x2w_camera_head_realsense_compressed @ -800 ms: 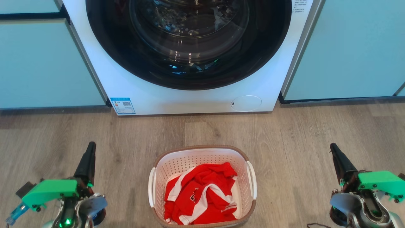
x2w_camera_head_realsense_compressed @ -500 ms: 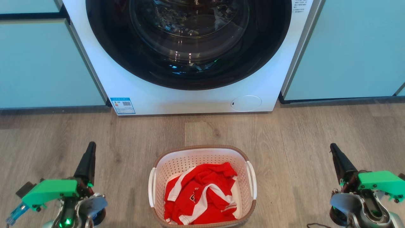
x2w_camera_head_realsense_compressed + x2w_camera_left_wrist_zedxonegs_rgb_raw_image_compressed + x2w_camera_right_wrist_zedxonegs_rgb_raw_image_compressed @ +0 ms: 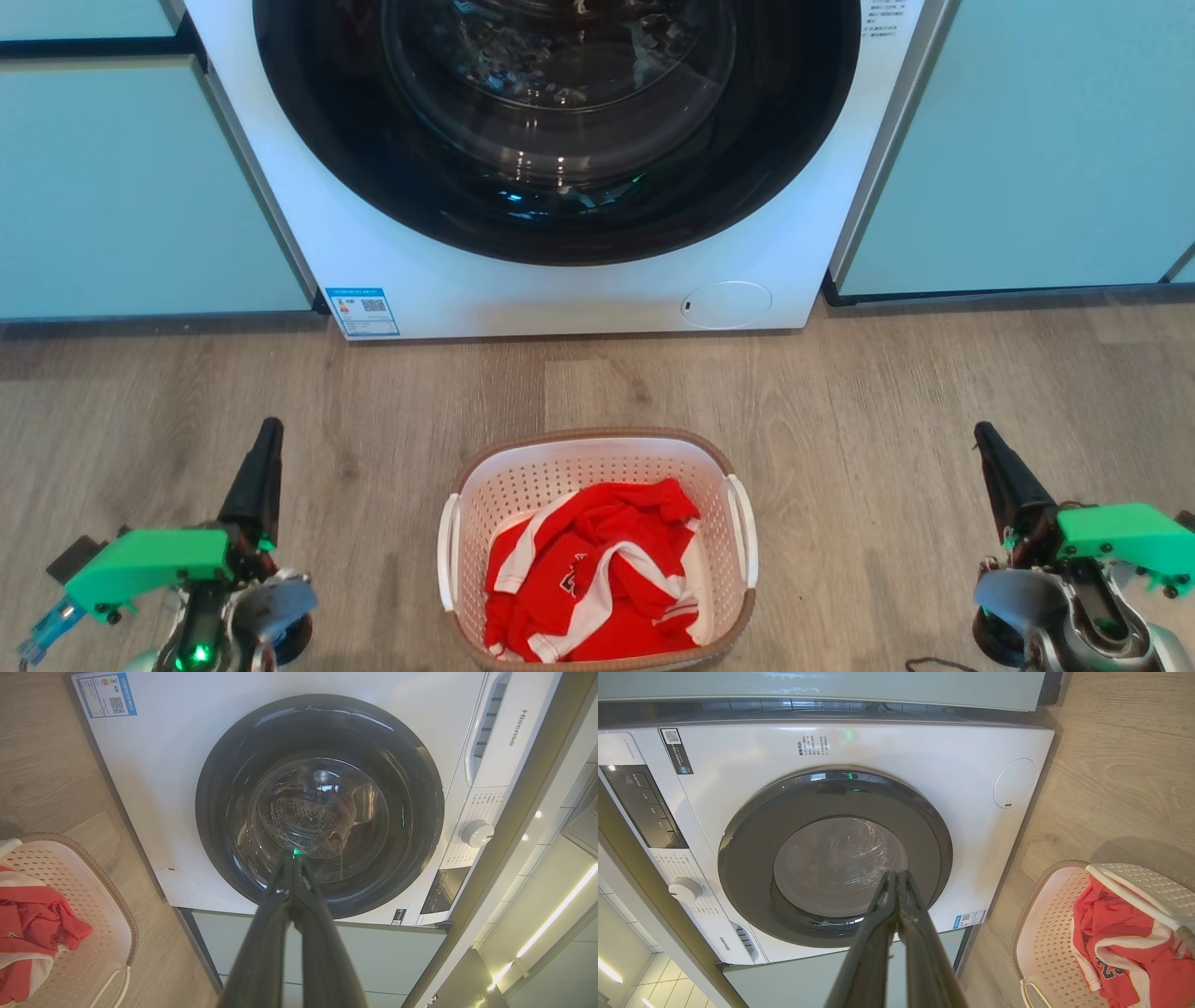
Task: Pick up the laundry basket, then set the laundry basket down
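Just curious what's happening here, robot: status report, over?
Left end effector shut, right end effector shut, holding nothing. Laundry basket on floor, red garment inside. Nothing in the way.

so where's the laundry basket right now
In the head view the laundry basket sits on the floor at bottom centre, in front of the washing machine, between the left gripper and right gripper, touching neither.

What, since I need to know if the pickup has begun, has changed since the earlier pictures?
Nothing visibly changed. The laundry basket sits on the floor before the washing machine, red garment inside; the left gripper and right gripper hang shut at either side, clear of it.
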